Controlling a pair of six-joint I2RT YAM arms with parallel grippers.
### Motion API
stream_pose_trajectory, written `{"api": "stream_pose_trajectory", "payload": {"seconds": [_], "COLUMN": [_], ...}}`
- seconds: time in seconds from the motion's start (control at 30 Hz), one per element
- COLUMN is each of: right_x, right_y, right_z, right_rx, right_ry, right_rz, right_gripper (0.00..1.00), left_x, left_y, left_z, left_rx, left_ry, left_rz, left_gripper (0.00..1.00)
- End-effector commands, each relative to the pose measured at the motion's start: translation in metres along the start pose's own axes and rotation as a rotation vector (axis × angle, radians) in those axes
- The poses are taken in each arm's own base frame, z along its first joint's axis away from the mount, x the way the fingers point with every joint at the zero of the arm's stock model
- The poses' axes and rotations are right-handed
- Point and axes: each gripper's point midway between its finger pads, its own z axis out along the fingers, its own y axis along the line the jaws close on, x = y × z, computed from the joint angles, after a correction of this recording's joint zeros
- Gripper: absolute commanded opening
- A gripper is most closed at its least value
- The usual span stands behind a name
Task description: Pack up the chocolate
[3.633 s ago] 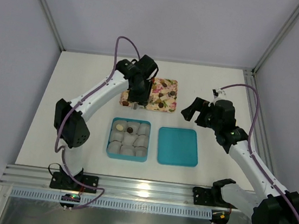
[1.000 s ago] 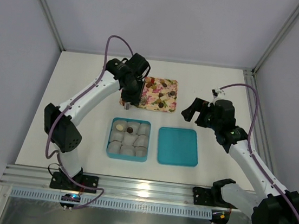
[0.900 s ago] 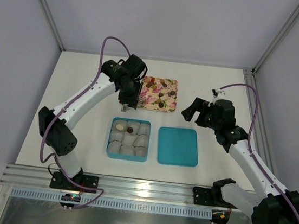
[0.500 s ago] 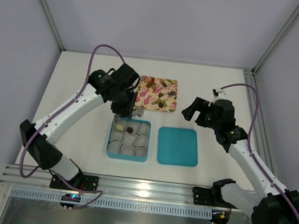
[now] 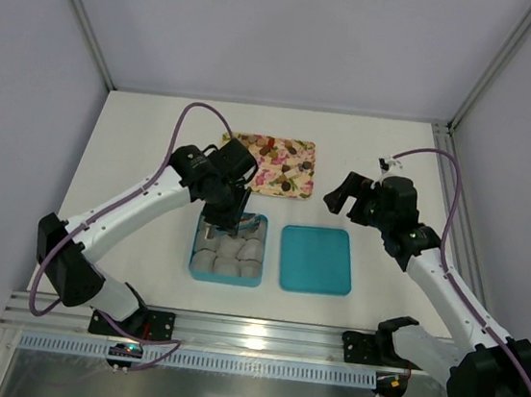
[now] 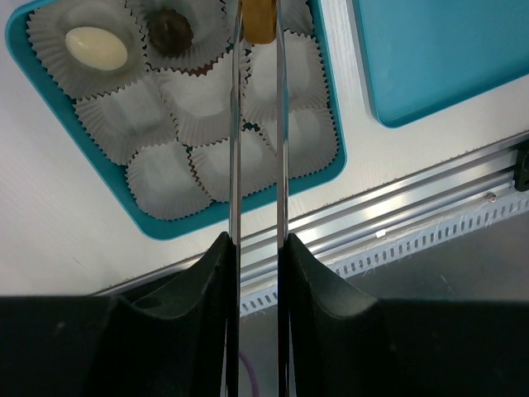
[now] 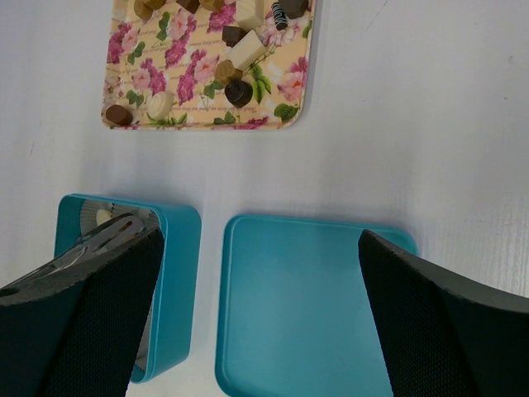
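Note:
My left gripper (image 5: pixel 226 221) hangs over the back row of the teal box (image 5: pixel 195 248). Its thin metal fingers (image 6: pixel 235 124) are shut on a tan chocolate (image 6: pixel 259 29), just above the paper cup at the box's back right. In the box (image 6: pixel 157 227), a white chocolate (image 6: pixel 97 48) and a dark chocolate (image 6: pixel 171 31) sit in cups; the other cups (image 6: pixel 161 169) that show are empty. More chocolates (image 7: pixel 239 92) lie on the pink floral tray (image 5: pixel 267 172). My right gripper (image 5: pixel 347 195) hovers open, holding nothing, above the teal lid (image 7: pixel 306 314).
The teal lid (image 5: pixel 316 260) lies flat to the right of the box. The floral tray (image 7: pixel 186 83) is behind the box. An aluminium rail (image 5: pixel 259 333) runs along the near table edge. Grey walls enclose the table on three sides.
My left arm has swung from the floral tray's left edge forward to the teal box, carrying the tan chocolate. The right arm has not moved.

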Motion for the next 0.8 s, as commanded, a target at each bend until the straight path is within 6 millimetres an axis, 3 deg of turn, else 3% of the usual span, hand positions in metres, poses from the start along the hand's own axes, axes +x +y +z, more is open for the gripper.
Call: {"api": "stream_pose_trajectory", "payload": {"seconds": [0.0,0.77], "right_x": [-0.013,-0.010], "right_y": [0.007,0.006], "right_z": [-0.006,-0.002], "right_rx": [-0.013,-0.017], "right_ry": [-0.047,-0.039], "right_rz": [-0.009,-0.007], "right_gripper": [1.00,1.00], "left_x": [-0.010,-0.009], "left_y": [-0.011,-0.006], "left_z": [-0.004,0.012], "left_rx": [0.052,0.007], "left_ry": [-0.071,-0.063], "left_rz": [-0.013,-0.006], "left_gripper": [0.23,0.34]}}
